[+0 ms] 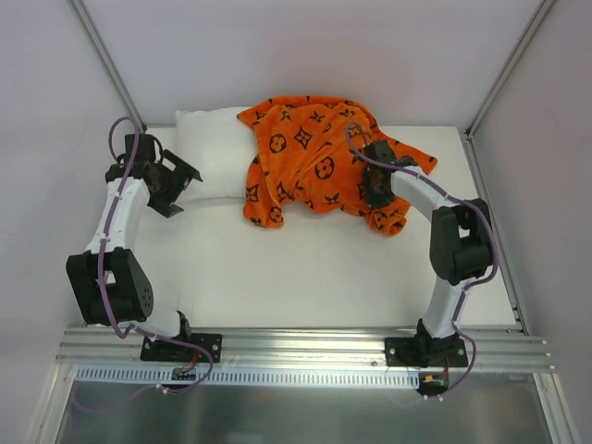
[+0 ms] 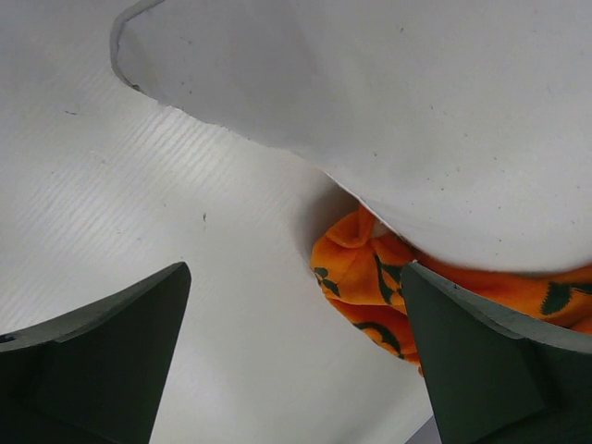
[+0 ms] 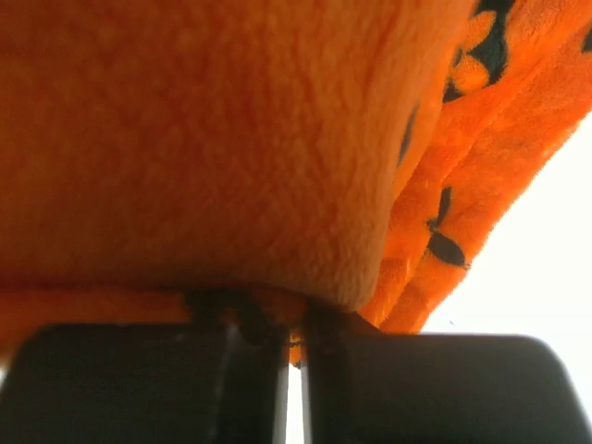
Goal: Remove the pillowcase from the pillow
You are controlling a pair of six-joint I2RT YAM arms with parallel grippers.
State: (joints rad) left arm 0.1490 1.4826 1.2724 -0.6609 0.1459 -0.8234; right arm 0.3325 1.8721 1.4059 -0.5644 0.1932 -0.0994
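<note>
The orange pillowcase (image 1: 314,162) with black motifs lies crumpled over the right part of the white pillow (image 1: 215,153) at the back of the table. The pillow's left half is bare. My right gripper (image 1: 377,190) sits on the pillowcase's right side, shut on a fold of the orange fabric (image 3: 231,166). My left gripper (image 1: 176,185) is open and empty beside the pillow's near left edge. In the left wrist view the pillow (image 2: 388,102) fills the top, with a bit of pillowcase (image 2: 370,277) under it between my fingers (image 2: 481,370).
The white table surface (image 1: 305,268) stretches in front of the pillow. White walls and metal frame posts (image 1: 102,55) enclose the back and sides. An aluminium rail (image 1: 305,347) runs along the near edge by the arm bases.
</note>
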